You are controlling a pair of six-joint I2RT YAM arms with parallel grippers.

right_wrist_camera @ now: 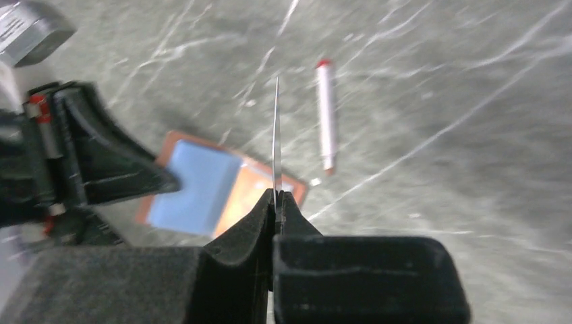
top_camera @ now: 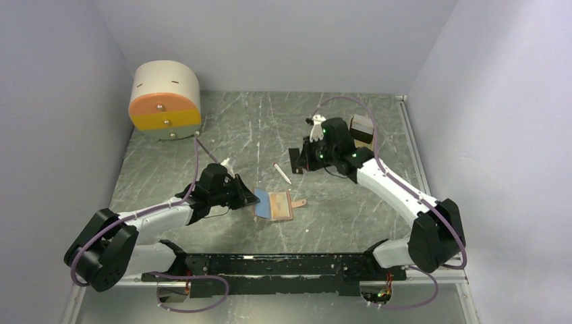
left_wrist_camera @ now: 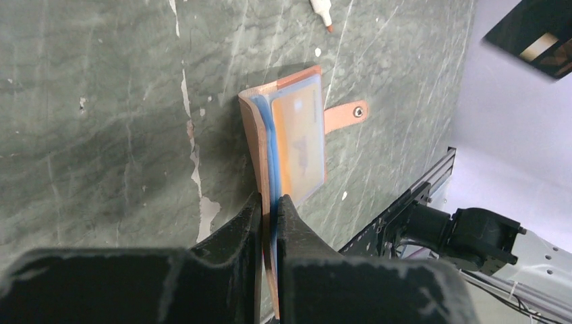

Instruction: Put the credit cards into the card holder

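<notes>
The card holder (top_camera: 274,204) lies open on the table, tan leather with a blue flap and a snap strap. My left gripper (top_camera: 248,197) is shut on its left edge; in the left wrist view the jaws (left_wrist_camera: 270,206) pinch the tan cover and blue flap of the card holder (left_wrist_camera: 297,135). My right gripper (top_camera: 305,158) hovers behind and to the right of it, shut on a black credit card (top_camera: 296,160). The right wrist view shows that credit card (right_wrist_camera: 276,135) edge-on between the gripper (right_wrist_camera: 276,197) tips, above the card holder (right_wrist_camera: 202,189).
A white pen-like stick (top_camera: 282,173) lies between the holder and the right gripper. A cream drum with an orange and yellow face (top_camera: 165,100) stands at the back left. A small box (top_camera: 362,127) sits at the back right. A black rail (top_camera: 270,264) runs along the near edge.
</notes>
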